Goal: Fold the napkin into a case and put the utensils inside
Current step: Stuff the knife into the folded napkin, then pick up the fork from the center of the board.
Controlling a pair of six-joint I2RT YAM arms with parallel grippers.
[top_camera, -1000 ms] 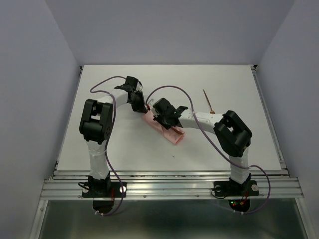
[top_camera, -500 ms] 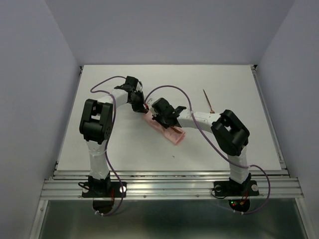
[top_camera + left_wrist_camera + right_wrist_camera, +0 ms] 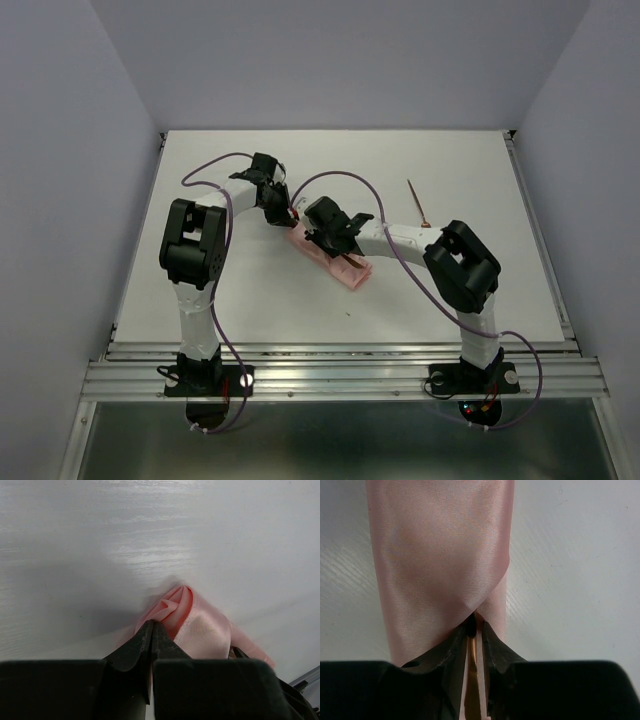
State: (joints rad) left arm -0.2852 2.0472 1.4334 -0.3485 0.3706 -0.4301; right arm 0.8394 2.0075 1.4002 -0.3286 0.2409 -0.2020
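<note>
The napkin (image 3: 345, 268) lies mid-table as a narrow salmon-pink case, slanting from upper left to lower right. My left gripper (image 3: 285, 216) is at its far left end. In the left wrist view the left gripper (image 3: 152, 624) is shut on a bunched corner of the napkin (image 3: 202, 627). My right gripper (image 3: 322, 240) is over the case. In the right wrist view the right gripper (image 3: 477, 623) is slightly open around a thin reddish-brown utensil (image 3: 473, 653), whose tip goes under the napkin's (image 3: 440, 555) diagonal flap. A second utensil (image 3: 417, 205) lies on the table to the right.
The white table (image 3: 450, 160) has a metal rail along its near edge (image 3: 340, 375) and grey walls on three sides. Purple cables (image 3: 340, 180) loop above both arms.
My right arm has shifted slightly left toward the case with the utensil. The left gripper and the napkin have stayed put.
</note>
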